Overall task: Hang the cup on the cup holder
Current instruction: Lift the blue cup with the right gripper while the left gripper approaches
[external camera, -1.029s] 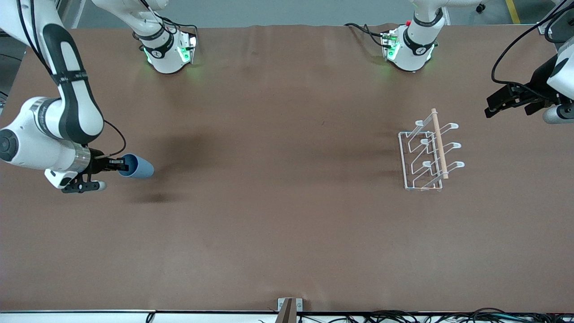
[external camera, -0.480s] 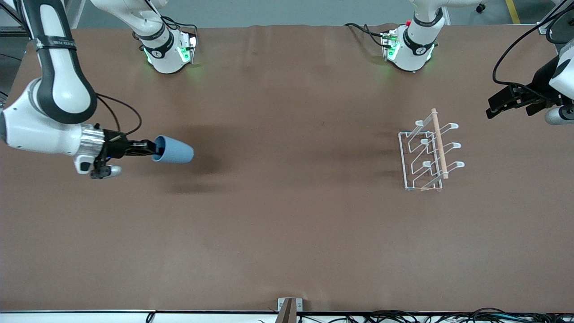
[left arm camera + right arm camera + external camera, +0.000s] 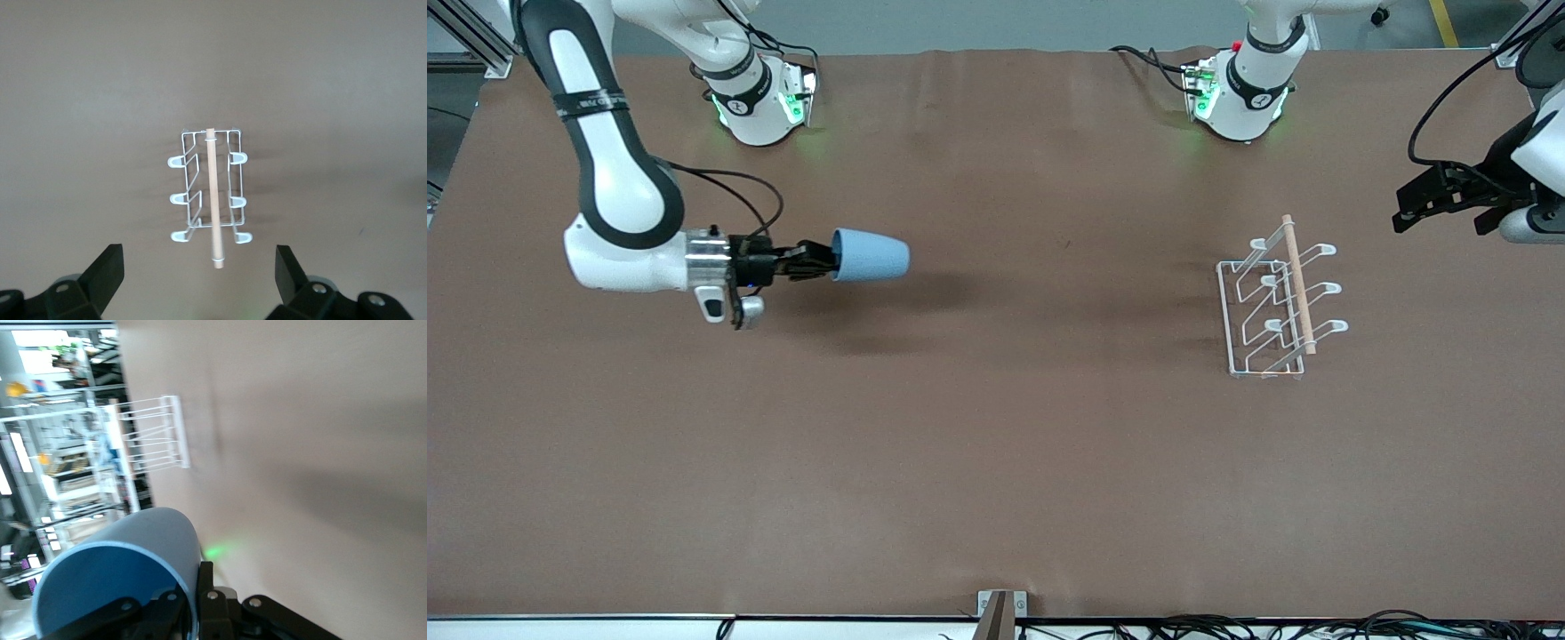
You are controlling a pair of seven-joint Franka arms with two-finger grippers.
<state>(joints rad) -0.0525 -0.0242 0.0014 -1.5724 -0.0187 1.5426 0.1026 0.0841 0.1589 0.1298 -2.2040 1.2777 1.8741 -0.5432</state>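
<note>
One cup (image 3: 870, 255) at center-left of the front frame, lying sideways in the air, rim clamped by the right gripper (image 3: 818, 261). One cup holder (image 3: 1276, 302) at center-right, six prongs, one wooden rod (image 3: 1297, 283). Left gripper (image 3: 1436, 197) at the upper-right edge, jaws spread wide, waiting.

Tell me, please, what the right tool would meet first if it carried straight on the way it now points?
Probably the cup holder. The right tool, shut on the cup and up over the table, points toward the left arm's end, where the rack stands. Nothing else shows between them, though its height is unclear, so it might pass above.
</note>
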